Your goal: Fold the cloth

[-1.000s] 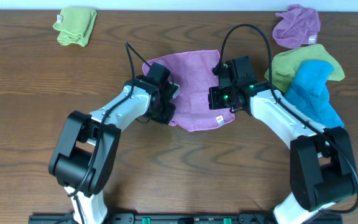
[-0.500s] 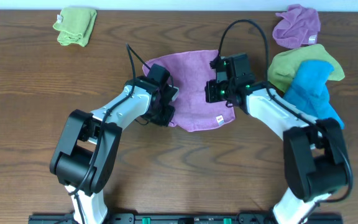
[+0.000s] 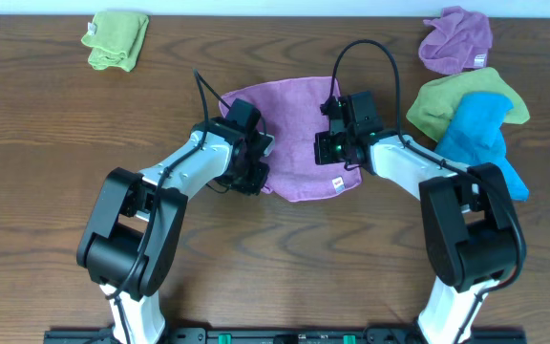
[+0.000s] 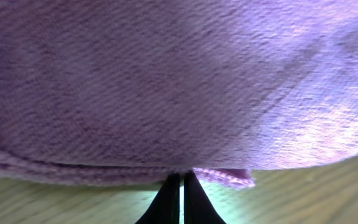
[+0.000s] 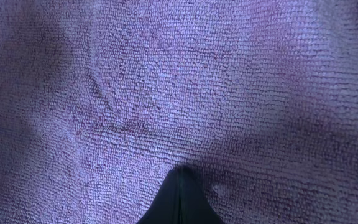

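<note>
Our right fingers (image 5: 174,186) have come down onto the cloth (image 3: 294,119), clenched with tips on its pile; our left fingers (image 4: 171,190) grip its left hem, nearest that edge. It lies spread on the worktop (image 3: 285,248).

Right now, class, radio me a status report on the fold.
Left fingers shut on cloth hem. Right fingers shut, tips on cloth. Cloth unfolded. Blue cloth lies apart.
</note>
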`<state>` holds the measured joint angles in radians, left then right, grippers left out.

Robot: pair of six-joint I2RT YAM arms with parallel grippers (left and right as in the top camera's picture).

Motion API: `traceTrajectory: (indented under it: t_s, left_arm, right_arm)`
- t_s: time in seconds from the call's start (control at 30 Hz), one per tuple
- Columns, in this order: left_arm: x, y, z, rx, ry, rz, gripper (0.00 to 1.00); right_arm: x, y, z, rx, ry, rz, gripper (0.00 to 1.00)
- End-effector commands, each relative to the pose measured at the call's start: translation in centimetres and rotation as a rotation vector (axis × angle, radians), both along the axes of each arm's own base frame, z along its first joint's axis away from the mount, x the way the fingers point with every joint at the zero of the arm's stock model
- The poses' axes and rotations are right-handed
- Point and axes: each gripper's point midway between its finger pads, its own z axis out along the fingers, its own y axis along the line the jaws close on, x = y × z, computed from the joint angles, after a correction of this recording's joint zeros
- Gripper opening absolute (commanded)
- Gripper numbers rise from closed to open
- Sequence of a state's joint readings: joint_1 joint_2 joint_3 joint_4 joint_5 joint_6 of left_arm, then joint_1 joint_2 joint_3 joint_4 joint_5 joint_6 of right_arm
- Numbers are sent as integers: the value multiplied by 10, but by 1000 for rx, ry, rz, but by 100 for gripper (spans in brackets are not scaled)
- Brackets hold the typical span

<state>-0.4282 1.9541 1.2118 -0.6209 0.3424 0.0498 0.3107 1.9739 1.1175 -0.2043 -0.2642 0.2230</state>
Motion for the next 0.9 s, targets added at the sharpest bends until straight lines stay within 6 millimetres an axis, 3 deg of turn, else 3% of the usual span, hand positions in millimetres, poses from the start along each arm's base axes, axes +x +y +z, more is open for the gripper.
traceTrajectory:
  t_s: [0.0, 0.13, 0.2, 0.3, 0.57, 0.87]
  left_arm:
    - [10, -16, 23, -87, -23, 5, 6]
    - [17, -19, 53, -118, -99, 1, 6]
    - [22, -13, 58, -85, -139, 8, 6]
    - [28, -4, 53, -22, -168, 10, 6]
    - [16, -7, 35, -4, -120, -36, 6]
    - [12, 4, 18, 48, -123, -31, 6]
  right_arm:
    - [-2, -1, -5, -11, 9, -1, 1]
    - [-2, -1, -5, -12, 10, -1, 1]
    - [-3, -1, -6, -13, 14, -1, 1]
    - [-4, -1, -6, -13, 17, -1, 1]
    - [-7, -2, -7, -16, 33, -6, 1]
    - [-7, -2, -7, -10, 40, -21, 1]
